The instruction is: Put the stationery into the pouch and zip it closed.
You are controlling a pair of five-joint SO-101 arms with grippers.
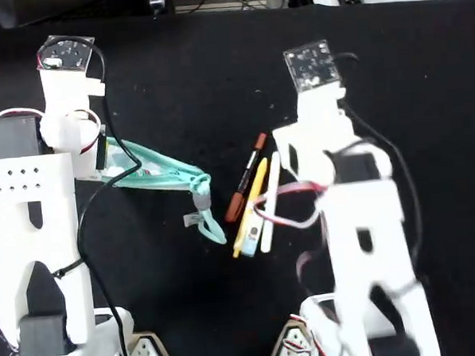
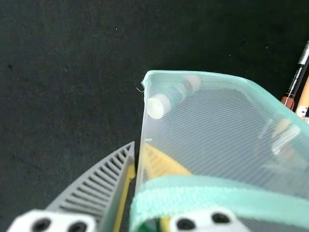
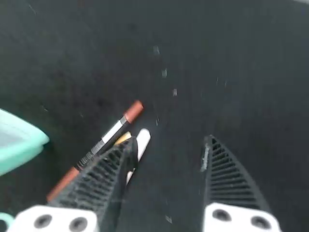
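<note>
A translucent ribbed pouch with mint-green zip trim is held at one end by the left gripper, whose fingers are clamped on its edge, while its free end reaches toward the middle of the black cloth-covered table. Four pieces of stationery lie bunched on the table just beside that free end, outside the pouch: a black-and-white pen with reddish-brown ends, a yellow pen, a small blue-and-white piece and a slim white stick. The right gripper is poised over them with its fingers spread wide and nothing between them. A small white cylinder is seen through the pouch wall; whether it lies inside cannot be told. The task is judged under way: all four pieces are yet to be loaded, and the zip is yet to be closed.
</note>
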